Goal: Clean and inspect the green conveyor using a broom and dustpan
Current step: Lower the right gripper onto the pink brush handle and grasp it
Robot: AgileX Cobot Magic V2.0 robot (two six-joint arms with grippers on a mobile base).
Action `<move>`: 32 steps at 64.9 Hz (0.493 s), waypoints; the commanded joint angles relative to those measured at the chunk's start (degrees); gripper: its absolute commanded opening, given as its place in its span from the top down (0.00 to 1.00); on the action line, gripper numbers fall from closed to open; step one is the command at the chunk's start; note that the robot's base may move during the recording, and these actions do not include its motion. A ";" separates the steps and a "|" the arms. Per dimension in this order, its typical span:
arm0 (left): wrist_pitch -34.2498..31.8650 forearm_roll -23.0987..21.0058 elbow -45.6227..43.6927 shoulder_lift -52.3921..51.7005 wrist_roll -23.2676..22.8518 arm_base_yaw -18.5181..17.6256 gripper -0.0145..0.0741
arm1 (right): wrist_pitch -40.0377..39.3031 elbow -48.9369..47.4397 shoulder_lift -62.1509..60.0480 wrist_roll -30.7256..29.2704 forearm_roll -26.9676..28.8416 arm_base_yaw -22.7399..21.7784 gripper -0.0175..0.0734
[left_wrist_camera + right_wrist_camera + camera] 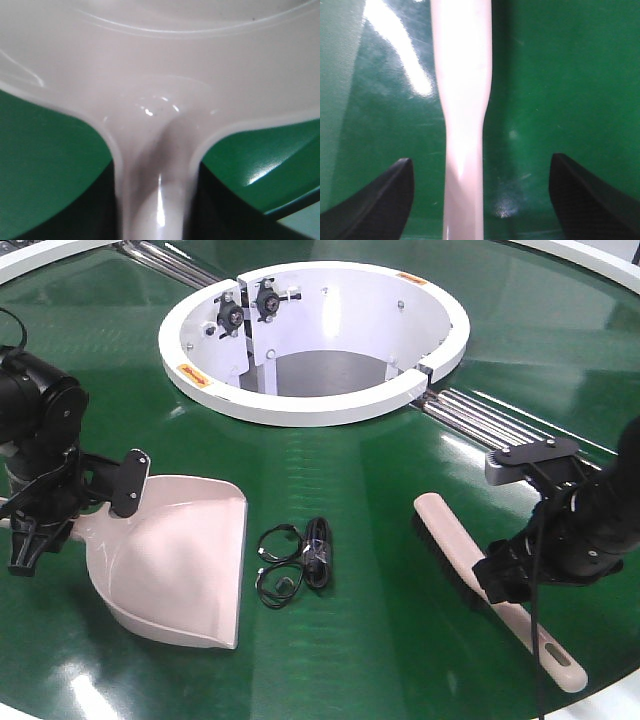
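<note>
Green conveyor [360, 665] glossy and ring-shaped around a white inner rim [300, 408], with silver rollers [480, 418] running off toward the right edge. Dustpan [180, 565] flat on the near left of the conveyor, open mouth toward a black cable bundle [300, 560] just beside it. Left gripper [75, 515] at the dustpan's handle; clamped on it, the wrist view giving the blurred handle close up between the fingers. Broom [455, 540] lying on the near right, bristle head inward, slotted end by the near edge. Right gripper [480, 172] over its handle, fingers [385, 200] spread wide on either side, well clear of it.
</note>
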 commanded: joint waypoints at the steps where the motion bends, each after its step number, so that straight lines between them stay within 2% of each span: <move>1: 1.09 1.59 -1.55 -2.95 -0.10 -0.32 0.84 | 0.79 -2.79 1.76 -0.14 -0.71 0.05 0.24; 32: 1.09 1.59 -1.55 -2.95 -0.10 -0.32 0.84 | 2.81 -4.13 11.87 -1.85 0.39 0.05 0.25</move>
